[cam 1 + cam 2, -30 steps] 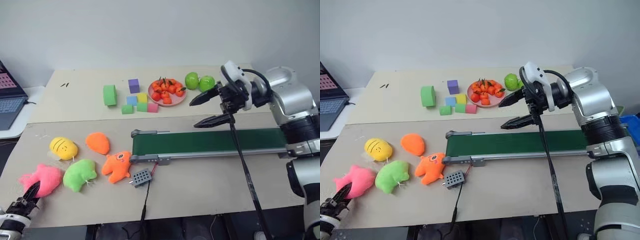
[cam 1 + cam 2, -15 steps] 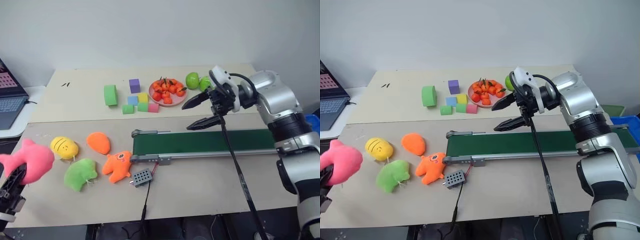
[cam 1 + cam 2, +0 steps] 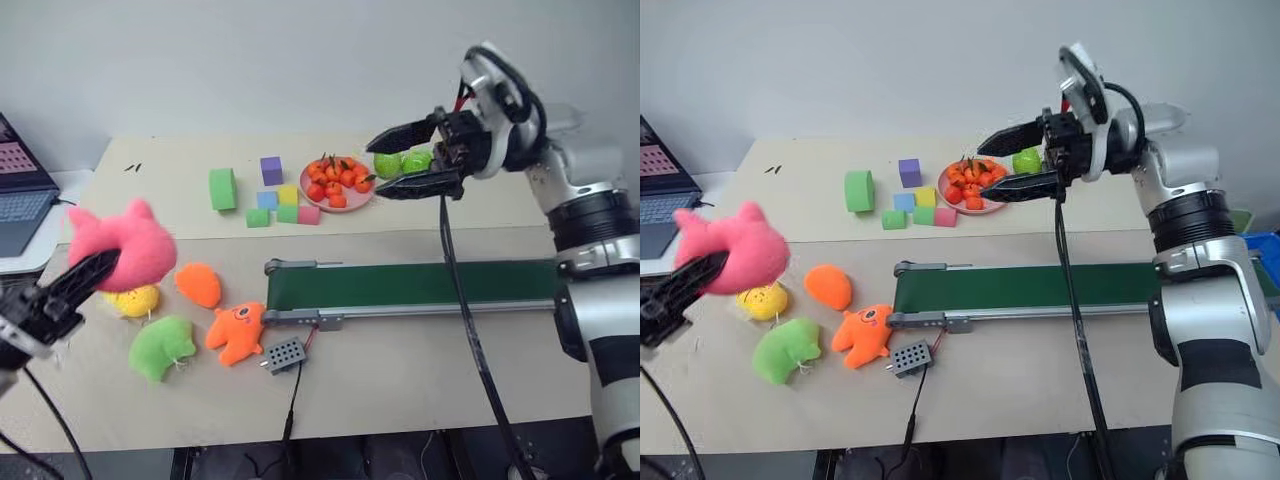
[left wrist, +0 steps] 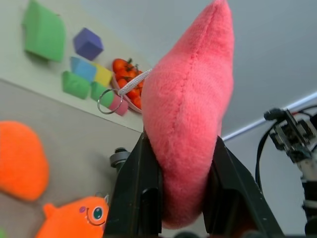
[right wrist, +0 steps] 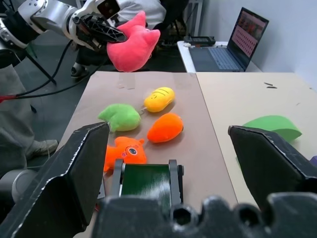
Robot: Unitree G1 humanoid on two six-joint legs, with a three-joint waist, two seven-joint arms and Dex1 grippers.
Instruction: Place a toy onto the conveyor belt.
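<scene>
Above the desk's [image 3: 420,375] left end, your left end effector [image 3: 100,266] is clamped on the pink toy [image 3: 122,246], held clear of the other plush animals — carrying is the step in hand. Next you need to swing it right over the green conveyor belt [image 3: 420,283] and let go; your right end effector [image 3: 385,167] hangs spread apart above the belt.

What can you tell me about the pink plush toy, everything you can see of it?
The toy is a bright pink, fuzzy plush blob with two small ear-like points on top and a sewn seam along its edge. A white cord loop with a small metal ring hangs from it. It is off the table, in the air above the yellow plush, pinched between the two black fingers of the left gripper. Nothing else touches it.
</scene>
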